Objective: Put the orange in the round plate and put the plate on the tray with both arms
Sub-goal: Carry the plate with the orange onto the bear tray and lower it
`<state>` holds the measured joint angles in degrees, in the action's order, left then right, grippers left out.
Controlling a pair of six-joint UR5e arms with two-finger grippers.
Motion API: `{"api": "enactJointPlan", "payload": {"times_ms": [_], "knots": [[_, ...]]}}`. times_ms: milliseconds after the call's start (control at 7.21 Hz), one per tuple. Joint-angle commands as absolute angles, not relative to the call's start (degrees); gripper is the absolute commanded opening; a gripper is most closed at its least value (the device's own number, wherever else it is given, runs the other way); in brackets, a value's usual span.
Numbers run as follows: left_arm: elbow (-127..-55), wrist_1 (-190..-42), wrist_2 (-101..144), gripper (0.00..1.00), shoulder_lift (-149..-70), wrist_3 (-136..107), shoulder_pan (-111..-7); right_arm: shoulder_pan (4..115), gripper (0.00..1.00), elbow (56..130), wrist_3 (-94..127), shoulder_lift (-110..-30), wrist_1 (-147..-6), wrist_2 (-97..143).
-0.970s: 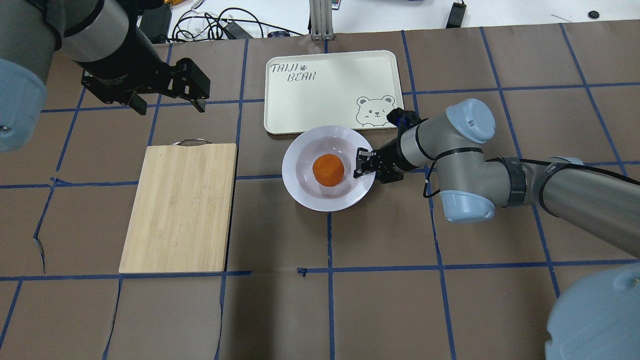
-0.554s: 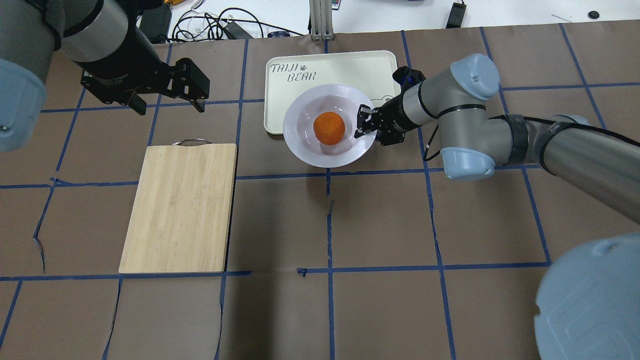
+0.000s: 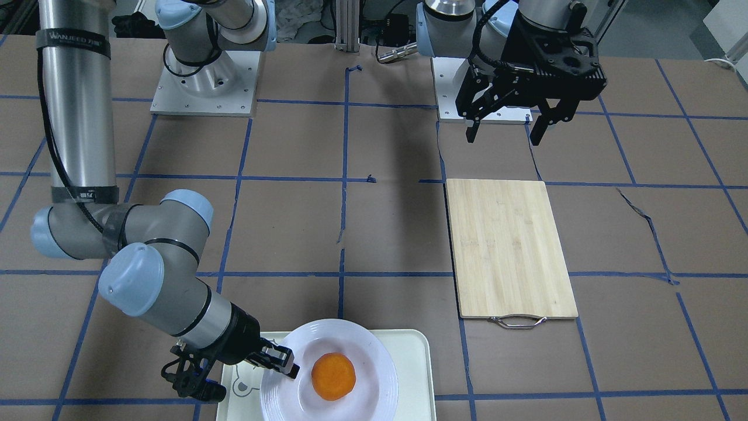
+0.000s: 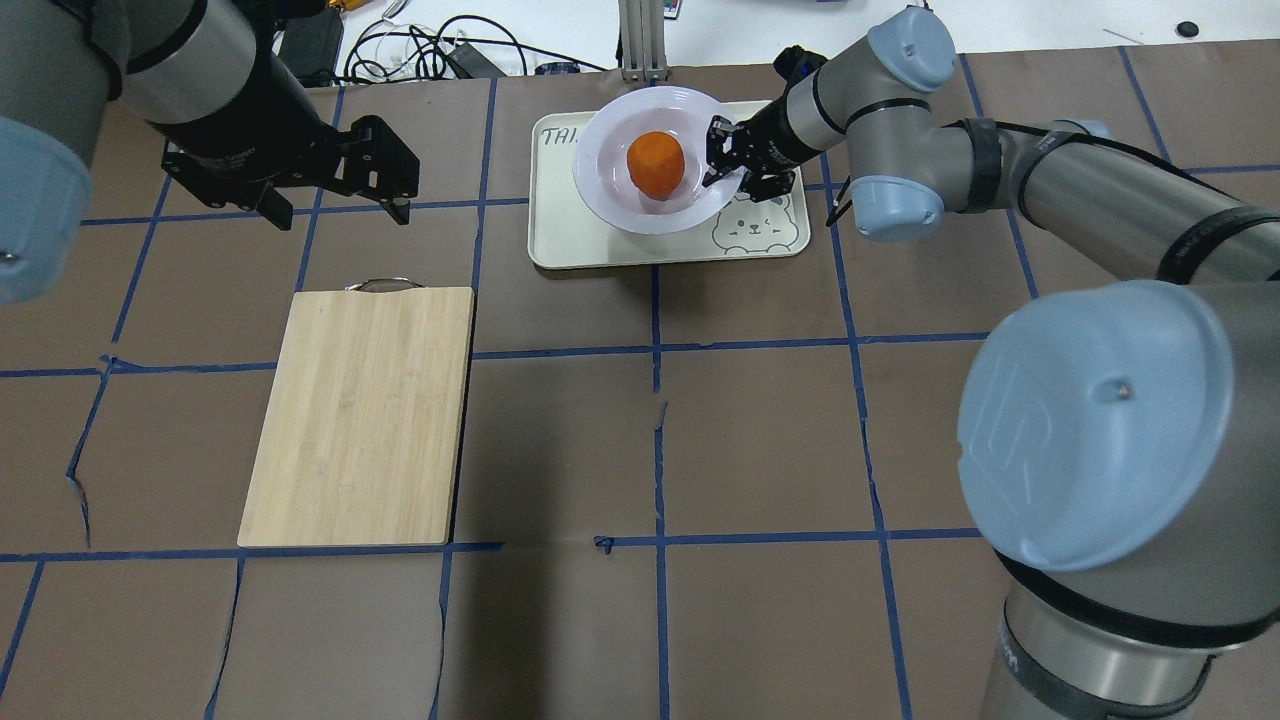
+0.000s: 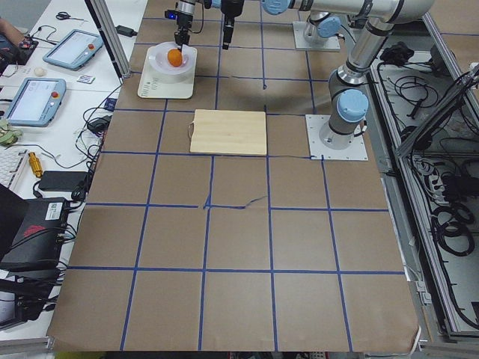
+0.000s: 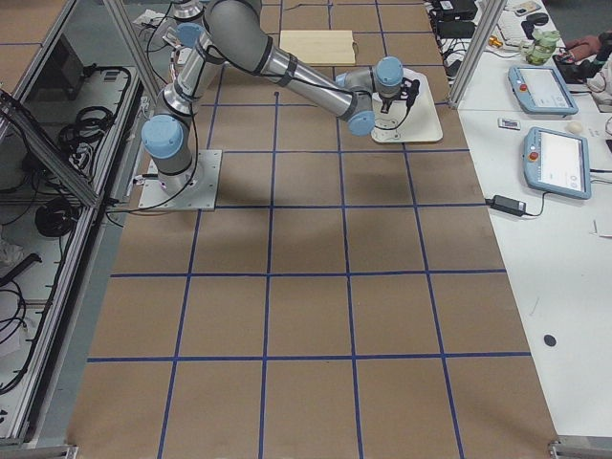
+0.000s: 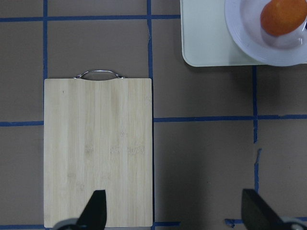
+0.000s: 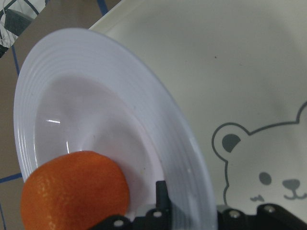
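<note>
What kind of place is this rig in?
Looks like a robotics lab cell, not a kitchen: paper-covered table with a blue tape grid, teach pendants on the side bench, loose cables along one edge.

right hand [image 4: 719, 152] gripping round plate [image 4: 608, 196] rim | orange [image 4: 656, 165] inside | plate over tray [image 4: 600, 246] | left hand [image 4: 341, 214] fingers spread

The orange [image 4: 656, 165] lies in the round plate [image 4: 600, 195], over the tray [image 4: 580, 245], upper centre of frame. The bamboo cutting board [image 4: 360, 415] lies lower left, on the desk [image 4: 760, 450].

"TAI…" on tray [image 4: 572, 240]; rest behind plate [image 4: 600, 192].
</note>
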<state>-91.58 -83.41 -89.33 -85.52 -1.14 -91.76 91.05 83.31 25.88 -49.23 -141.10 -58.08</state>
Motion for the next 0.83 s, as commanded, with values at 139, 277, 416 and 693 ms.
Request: {"api": "enactJointPlan", "payload": {"times_ms": [139, 277, 416, 693], "knots": [[-91.6, -83.3, -89.2, 1.00, -85.6, -1.1, -91.9, 91.1, 0.32, 81.2, 26.8, -46.2, -140.8, -58.2], [-91.6, -83.3, -89.2, 1.00, -85.6, -1.1, -91.8, 91.1, 0.62, 81.6, 29.2, -46.2, -140.8, -59.1], [-91.7, -83.3, -88.9, 1.00, -85.7, -1.1, -91.9, 91.1, 0.82, 81.6, 29.4, -46.5, -140.8, -60.7], [-91.7, -83.3, -88.9, 1.00, -85.7, -1.1, -91.8, 90.5, 0.91, 80.8, 26.8, -49.3, -136.6, -68.8]]}}
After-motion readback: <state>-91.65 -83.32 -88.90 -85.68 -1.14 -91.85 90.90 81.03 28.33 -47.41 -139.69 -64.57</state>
